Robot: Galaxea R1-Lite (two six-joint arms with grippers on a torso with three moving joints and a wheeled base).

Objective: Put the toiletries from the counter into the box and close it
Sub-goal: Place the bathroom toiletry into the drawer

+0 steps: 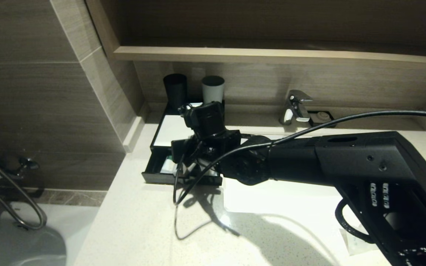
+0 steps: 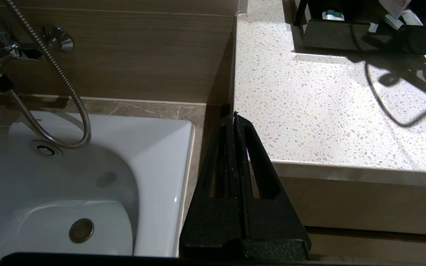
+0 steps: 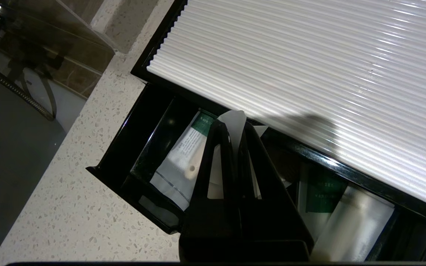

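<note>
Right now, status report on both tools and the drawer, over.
Right tool shut on a clear packet, over the open drawer. Two green-marked packets already inside. Left tool shut, parked beside the counter. One packet left by the basin.

My head camera looks down on the counter (image 1: 154, 229) — box (image 1: 168, 129) at eleven o'clock. Right wrist camera hangs close over its drawer (image 3: 131, 155) — left wrist camera shares it from afar.
</note>
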